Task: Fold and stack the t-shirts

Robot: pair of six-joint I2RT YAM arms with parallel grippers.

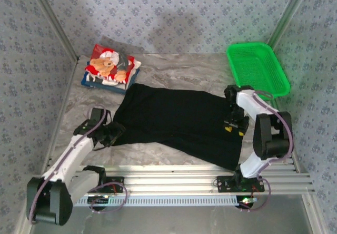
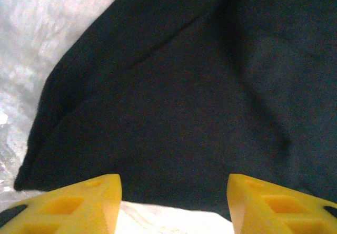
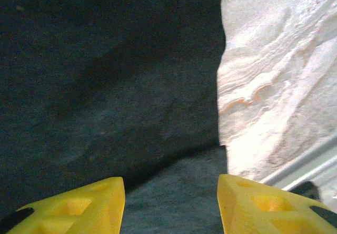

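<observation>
across the table (image 1: 174, 70), black t-shirt (image 1: 179, 120) stretches left to right.

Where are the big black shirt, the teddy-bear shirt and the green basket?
Black t-shirt (image 1: 179, 120): top view, middle of its spread-out body.
Teddy-bear shirt (image 1: 109, 67): top view, on the bear print.
Green basket (image 1: 258, 69): top view, on its bare mesh floor.

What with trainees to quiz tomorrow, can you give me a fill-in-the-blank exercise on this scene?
The t-shirt spread over the table is plain ____. The mesh basket is coloured ____. The bottom shirt, under the folded teddy-bear shirt, is dark ____.
Missing words: black; green; blue.
</observation>
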